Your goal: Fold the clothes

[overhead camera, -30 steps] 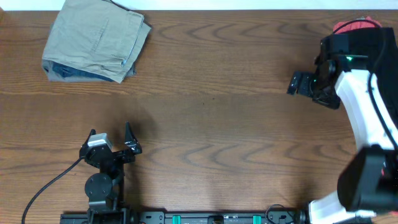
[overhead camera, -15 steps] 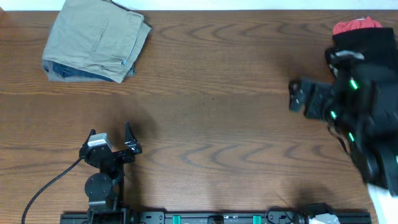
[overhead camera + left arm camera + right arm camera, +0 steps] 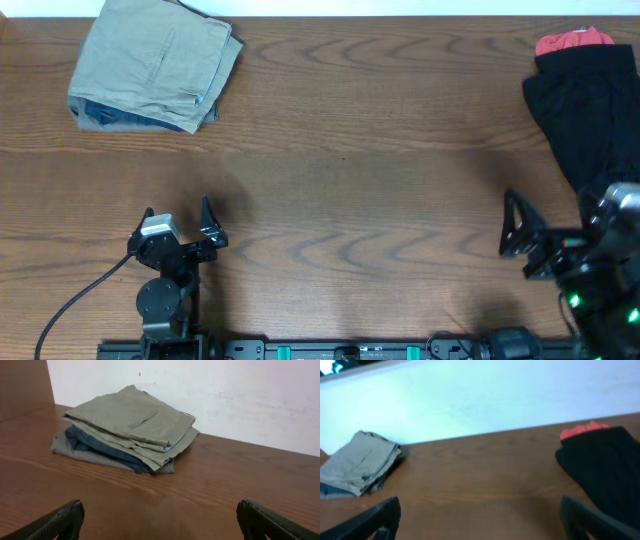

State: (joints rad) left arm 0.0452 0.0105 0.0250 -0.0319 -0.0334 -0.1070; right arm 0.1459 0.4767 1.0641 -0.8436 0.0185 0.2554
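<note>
A stack of folded clothes (image 3: 152, 65) lies at the far left of the table, khaki shorts on top, navy denim and grey under them; it also shows in the left wrist view (image 3: 129, 427) and the right wrist view (image 3: 360, 462). A black garment (image 3: 590, 110) with a red piece (image 3: 572, 41) behind it lies unfolded at the far right, also in the right wrist view (image 3: 602, 467). My left gripper (image 3: 178, 228) is open and empty near the front left. My right gripper (image 3: 535, 240) is open and empty at the front right, just in front of the black garment.
The wooden table (image 3: 350, 150) runs to a white wall at the back. A black cable (image 3: 70, 305) trails from the left arm's gripper end to the front edge.
My right arm has pulled back from beside the black garment toward the front right of the table, empty. The black garment now lies uncovered. The left arm has not moved.
</note>
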